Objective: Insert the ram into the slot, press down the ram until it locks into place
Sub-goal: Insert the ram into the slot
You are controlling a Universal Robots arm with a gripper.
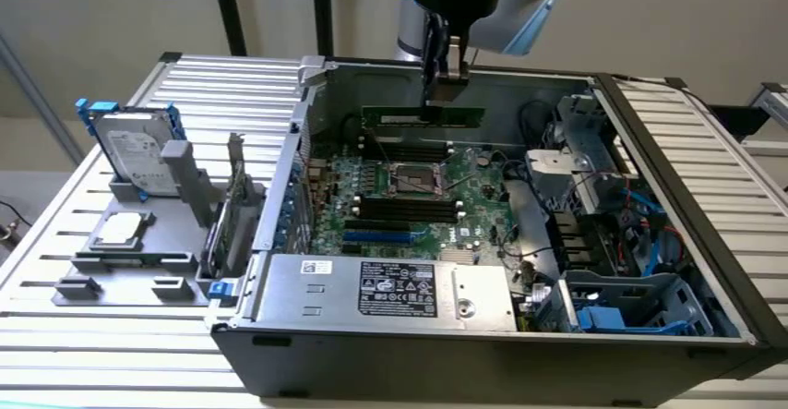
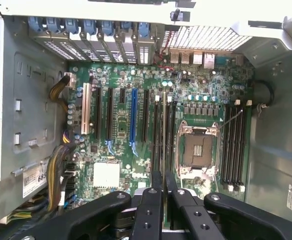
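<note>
Fingers (image 2: 149,206) are pinching the ram (image 1: 425,116) by its top edge above the slot (image 2: 157,135); it is looking light, stiff, likely fragile.

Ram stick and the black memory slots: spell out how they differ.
Colour: the ram stick is green, the memory slots are black. State: the ram stick hangs clamped in the gripper above the motherboard; the memory slots sit fixed on it. Number: one ram stick, several parallel memory slots. Both are long, narrow and similar in length.
</note>
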